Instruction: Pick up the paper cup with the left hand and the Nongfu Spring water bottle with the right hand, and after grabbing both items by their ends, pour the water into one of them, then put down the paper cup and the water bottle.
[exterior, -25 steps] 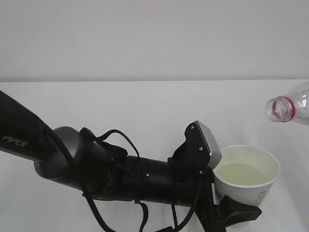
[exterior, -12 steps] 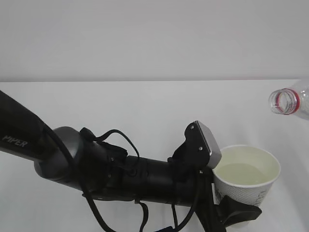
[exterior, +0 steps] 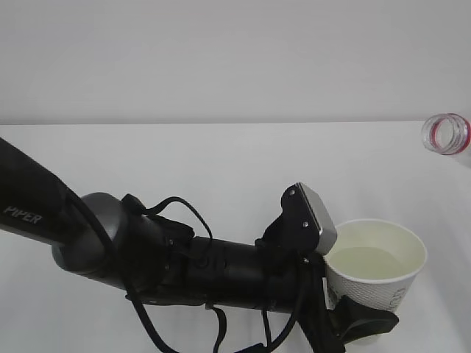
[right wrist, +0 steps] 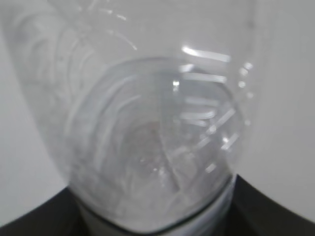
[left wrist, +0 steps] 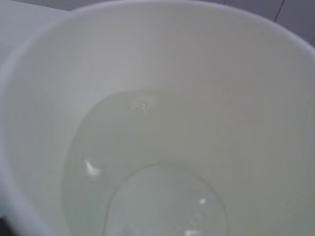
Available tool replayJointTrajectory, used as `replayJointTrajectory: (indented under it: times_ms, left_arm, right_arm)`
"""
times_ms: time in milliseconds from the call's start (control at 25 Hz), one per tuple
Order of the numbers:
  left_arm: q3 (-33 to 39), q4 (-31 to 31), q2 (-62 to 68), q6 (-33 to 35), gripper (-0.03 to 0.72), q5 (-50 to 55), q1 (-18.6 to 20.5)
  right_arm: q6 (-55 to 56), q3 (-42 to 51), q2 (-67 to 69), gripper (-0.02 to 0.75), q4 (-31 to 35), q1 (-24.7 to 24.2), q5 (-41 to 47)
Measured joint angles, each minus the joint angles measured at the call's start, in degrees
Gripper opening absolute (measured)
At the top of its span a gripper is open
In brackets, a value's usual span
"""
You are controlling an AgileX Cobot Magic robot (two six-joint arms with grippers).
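Lower right, the left hand [exterior: 352,323] clasps the paper cup [exterior: 377,273] holding water [exterior: 372,263]; right hand grips the Nongfu Spring water bottle [exterior: 447,133], upper right

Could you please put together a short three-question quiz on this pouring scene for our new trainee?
1. True or false: the paper cup is empty.
2. Which item is in the left end effector? A) a red mug B) the paper cup C) a spoon
3. In the exterior view, at which edge does the mouth of the Nongfu Spring water bottle appear?

Key:
1. False: the water sits in the bottom of the cup.
2. B.
3. The right edge, up and right of the cup and not over its rim.
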Motion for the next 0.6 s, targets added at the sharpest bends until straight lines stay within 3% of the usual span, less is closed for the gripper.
replayJointTrajectory:
  times_ms: [600]
  left_arm:
    - [0.0,0.0,0.0,0.0,0.543,0.0,0.0]
  right_arm:
    - [13.89,0.0,0.0,0.401,0.65,0.0,-0.13]
